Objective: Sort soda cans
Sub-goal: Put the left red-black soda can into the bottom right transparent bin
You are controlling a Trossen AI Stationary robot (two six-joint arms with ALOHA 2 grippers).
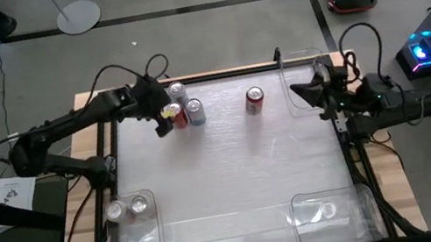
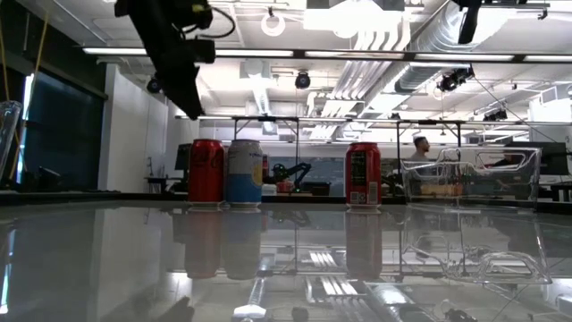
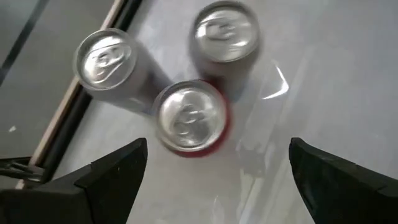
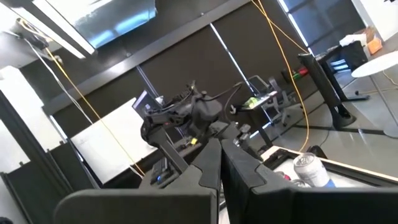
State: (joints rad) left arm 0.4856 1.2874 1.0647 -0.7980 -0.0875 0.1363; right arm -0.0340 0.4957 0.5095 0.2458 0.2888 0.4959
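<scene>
left gripper (image 1: 164, 121) hangs over a group of three soda cans at the far left part of the table (image 1: 233, 171), its two fingers (image 3: 112, 177) spread wide with nothing between them. right gripper (image 1: 304, 93) waits at the far right edge of the table, lifted above it, with its fingers pressed together and holding nothing.

going from large to small: the table has a shiny pale top. three clear plastic bins stand on it. the near-right bin (image 1: 334, 216) seems to hold one can (image 1: 329, 209), hard to see. the near-left bin (image 1: 137, 233) holds two cans (image 1: 127, 209) side by side, showing silver tops. the far-right bin (image 1: 302, 79) stands by the right gripper, and i cannot tell what is in it.

under the left gripper, the red can (image 3: 191, 118) stands upright, touching or almost touching the silver can (image 3: 225, 32) beside it. another silver can (image 3: 104, 57) stands just behind them, near the table's far edge. one more red can (image 1: 254, 100) stands alone, upright, well apart toward the right.
</scene>
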